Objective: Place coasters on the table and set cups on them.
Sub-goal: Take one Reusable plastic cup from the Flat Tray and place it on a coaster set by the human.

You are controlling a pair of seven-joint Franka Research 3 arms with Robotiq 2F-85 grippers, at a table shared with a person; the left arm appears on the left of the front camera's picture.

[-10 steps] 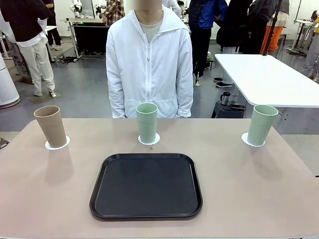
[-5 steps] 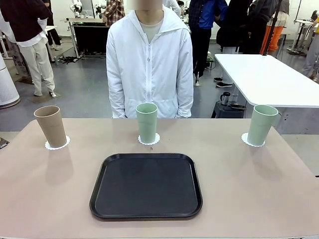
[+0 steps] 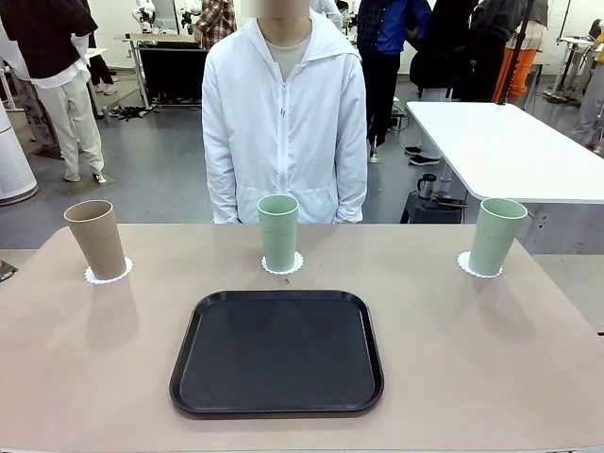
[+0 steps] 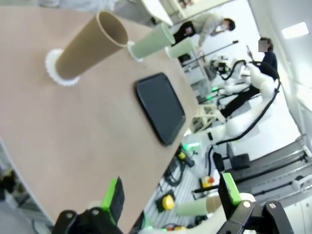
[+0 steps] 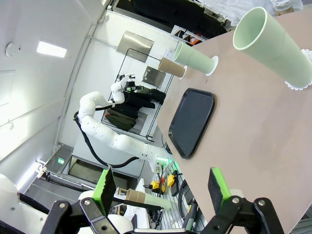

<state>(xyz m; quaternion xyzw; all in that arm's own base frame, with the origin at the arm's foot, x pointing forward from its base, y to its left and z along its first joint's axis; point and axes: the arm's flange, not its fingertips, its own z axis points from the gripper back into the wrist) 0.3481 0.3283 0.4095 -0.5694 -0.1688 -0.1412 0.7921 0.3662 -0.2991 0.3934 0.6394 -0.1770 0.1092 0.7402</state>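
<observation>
Three tall tapered cups stand upright on the table (image 3: 85,368), each on its own scalloped white coaster: a tan cup (image 3: 96,239) on one coaster (image 3: 109,274), a mint cup (image 3: 278,231) on another (image 3: 282,264), a second mint cup (image 3: 494,235) on the third (image 3: 477,266). The black tray (image 3: 276,352) holds nothing. The left gripper (image 4: 170,192) and right gripper (image 5: 163,185) are both released, cups well ahead of their fingers.

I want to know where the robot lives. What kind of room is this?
Probably a robot lab or workshop, not a home. A white robot arm stands on a stand beside the table, more work tables sit on a bare grey floor, and people stand around in the background.
</observation>
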